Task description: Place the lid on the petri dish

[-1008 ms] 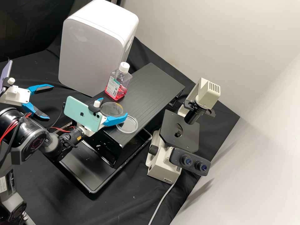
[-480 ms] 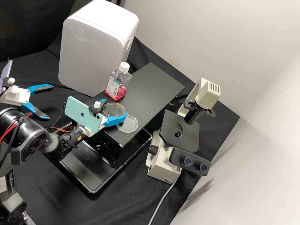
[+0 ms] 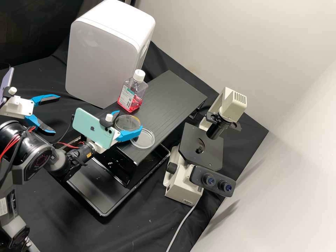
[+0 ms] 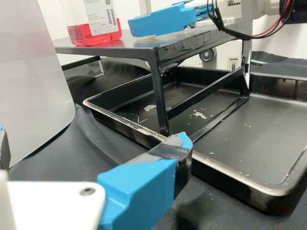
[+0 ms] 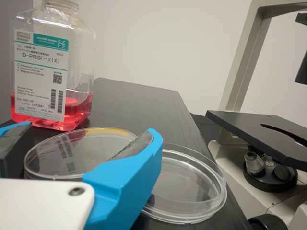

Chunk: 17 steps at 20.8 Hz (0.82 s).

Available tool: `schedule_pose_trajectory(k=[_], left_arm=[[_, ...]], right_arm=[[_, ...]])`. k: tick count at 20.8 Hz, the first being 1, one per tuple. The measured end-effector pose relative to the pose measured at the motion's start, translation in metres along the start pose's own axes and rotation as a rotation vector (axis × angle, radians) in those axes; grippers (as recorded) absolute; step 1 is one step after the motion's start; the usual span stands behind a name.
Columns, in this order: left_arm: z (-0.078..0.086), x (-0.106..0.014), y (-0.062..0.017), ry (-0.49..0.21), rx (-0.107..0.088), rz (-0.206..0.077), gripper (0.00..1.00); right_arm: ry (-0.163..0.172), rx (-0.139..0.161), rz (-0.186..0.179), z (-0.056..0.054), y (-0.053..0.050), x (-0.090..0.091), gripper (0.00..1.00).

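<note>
The right gripper (image 3: 128, 121) is closed across the clear lid (image 5: 72, 151), one blue finger on each side of its rim, at the near end of the raised black platform (image 3: 168, 94). The open petri dish (image 3: 142, 137) sits on that platform just beside the lid, on the side toward the microscope (image 3: 206, 147); in the right wrist view their rims appear to overlap. Whether the lid is clear of the platform or resting on it is hard to judge from these angles.

The step in hand is likely the short carry onto the dish. To do it well, the arm should first raise the lid above the dish wall, since sliding sideways at this height would probably shove the light dish toward the platform edge. The lid should stay level, travel only until the two circles line up, then come straight down so its skirt drops outside the dish wall all round. The fingers should part only once the lid is seated, and gently, because a thin plastic rim can spring away.

The bottle (image 3: 132, 91) of pink liquid stands farther back, away from that path. The left gripper (image 3: 55, 114) hangs well apart at the bench side, fingers spread and holding nothing
</note>
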Motion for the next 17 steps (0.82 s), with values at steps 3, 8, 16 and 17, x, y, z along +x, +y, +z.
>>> schedule_pose_trajectory(k=[3,8,16,17], left_arm=[[0.0,0.0,0.0,0.0,0.0,0.0,1.0],[0.001,0.0,-0.0001,-0.002,0.0,0.0,1.0],[0.001,0.0,-0.0001,-0.002,0.0,0.0,1.0],[0.001,0.0,-0.0001,-0.002,0.0,0.0,1.0]], right_arm=[[0.014,0.001,0.019,-0.001,0.002,-0.002,0.0],[-0.007,0.02,0.053,0.0,0.008,-0.012,0.0],[-0.026,0.049,0.111,0.002,0.02,-0.016,0.0],[-0.034,0.055,0.117,0.004,0.022,-0.016,0.0]])
